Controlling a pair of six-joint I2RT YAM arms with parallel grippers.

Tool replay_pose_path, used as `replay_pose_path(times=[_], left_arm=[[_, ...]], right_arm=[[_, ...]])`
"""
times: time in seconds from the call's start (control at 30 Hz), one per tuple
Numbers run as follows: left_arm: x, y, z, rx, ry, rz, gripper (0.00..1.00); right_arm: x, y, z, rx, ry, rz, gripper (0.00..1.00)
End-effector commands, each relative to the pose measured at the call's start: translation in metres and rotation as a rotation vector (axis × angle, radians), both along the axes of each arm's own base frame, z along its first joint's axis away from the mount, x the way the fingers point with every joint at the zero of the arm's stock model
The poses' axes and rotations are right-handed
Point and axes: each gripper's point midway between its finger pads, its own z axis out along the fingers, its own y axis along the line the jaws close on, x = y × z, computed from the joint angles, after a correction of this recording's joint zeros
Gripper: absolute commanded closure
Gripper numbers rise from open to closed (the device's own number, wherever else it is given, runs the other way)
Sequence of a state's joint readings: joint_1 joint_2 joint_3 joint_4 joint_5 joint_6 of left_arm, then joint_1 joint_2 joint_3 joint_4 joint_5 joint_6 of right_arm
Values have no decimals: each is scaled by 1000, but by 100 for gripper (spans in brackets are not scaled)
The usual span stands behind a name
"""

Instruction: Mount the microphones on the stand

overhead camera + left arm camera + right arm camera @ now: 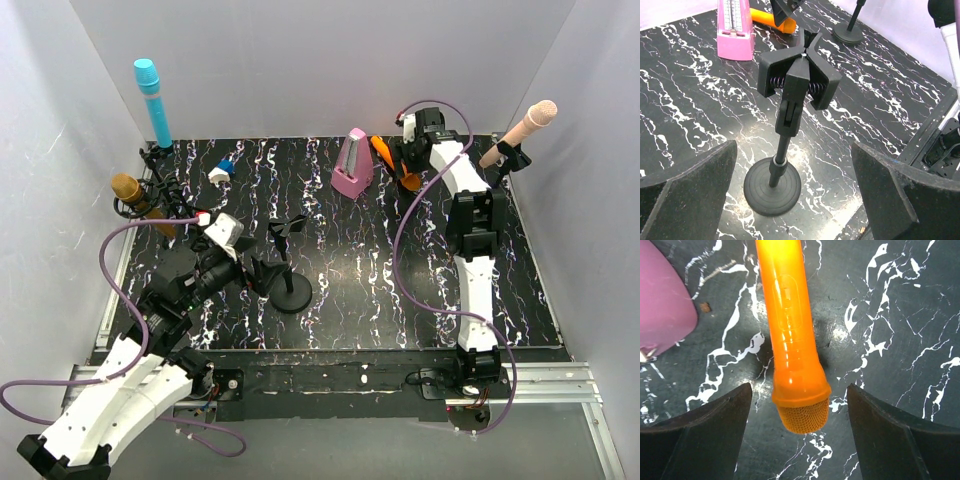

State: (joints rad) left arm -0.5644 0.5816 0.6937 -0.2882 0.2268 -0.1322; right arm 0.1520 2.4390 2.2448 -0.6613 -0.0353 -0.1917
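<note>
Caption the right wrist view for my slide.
Right gripper, jaws open, straddles the slim orange stick microphone lying on the black white-veined tabletop, beside a pink metronome.

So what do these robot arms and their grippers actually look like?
The left arm and right arm both have white shells with black joints. A purple cable loops loosely alongside each one. The left gripper and right gripper each end in two broad, matte black, wedge-shaped fingers.

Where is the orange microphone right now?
Top view: the orange microphone lies far back, right of centre, just right of the pink metronome, between the right gripper's open fingers.
</note>
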Motion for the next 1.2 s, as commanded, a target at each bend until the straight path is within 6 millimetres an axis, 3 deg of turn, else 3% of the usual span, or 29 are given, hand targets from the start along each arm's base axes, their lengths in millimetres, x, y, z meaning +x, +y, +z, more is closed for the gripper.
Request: replay_pose_path(times=[0.0, 0.17, 0.23, 0.37, 0.47, 0.6, 0.77, 1.0, 1.17], left_arm=[[-4, 7, 6, 7, 16, 17, 2], [-5, 8, 15, 0, 1, 21, 2], [-5, 8, 18, -1, -4, 24, 2], [-8, 10, 27, -6, -22, 19, 2], [-12, 13, 34, -3, -44, 17, 2], [-17, 16, 43, 7, -76, 7, 2], [-23, 14, 59, 17, -128, -37, 2], [-31, -1, 75, 15, -141, -141, 2], [-43, -18, 81, -24, -108, -258, 2]], right_arm=[[18, -3, 8, -43, -69, 19, 18], [14, 0, -14, -43, -25, 54, 28], [11, 1, -18, -35, -10, 66, 36], [0, 8, -19, -4, 14, 99, 49], [-22, 10, -10, 23, 32, 119, 60], [-68, 12, 10, 61, 43, 135, 68], [-149, 4, 18, 78, 119, 147, 70], [-263, -12, 1, 67, 249, 176, 73], [-316, -18, -11, 51, 260, 271, 73]])
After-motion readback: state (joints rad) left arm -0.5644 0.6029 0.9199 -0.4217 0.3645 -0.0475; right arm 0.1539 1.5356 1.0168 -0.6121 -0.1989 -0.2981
